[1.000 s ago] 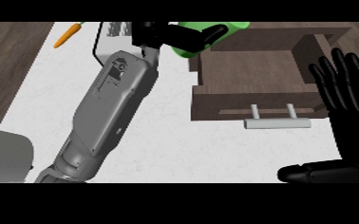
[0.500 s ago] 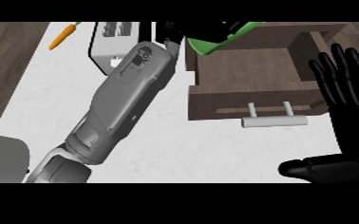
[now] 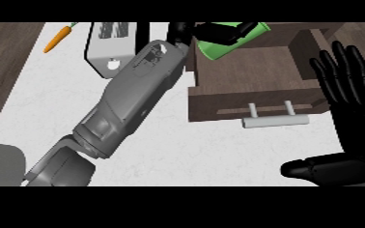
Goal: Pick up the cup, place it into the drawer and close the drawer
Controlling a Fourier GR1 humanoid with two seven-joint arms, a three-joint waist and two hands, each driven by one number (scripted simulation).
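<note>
A green cup point(image 3: 227, 47) hangs tilted over the far left corner of the open brown drawer point(image 3: 249, 72). My left hand point(image 3: 214, 32) is shut on it, black fingers curled over its top, and the grey forearm runs down to the lower left. The drawer's front panel carries a pale bar handle point(image 3: 275, 121). At the right edge my right hand point(image 3: 341, 89) rests open, fingers up, beside the drawer.
A white two-slot toaster stands on the counter left of the forearm. An orange carrot point(image 3: 58, 38) lies at the far left, by the wooden strip. A grey object point(image 3: 8, 164) shows at the lower left edge.
My left hand has carried the green cup to the right, from beside the drawer to over its far left corner. The right hand has stayed where it was.
</note>
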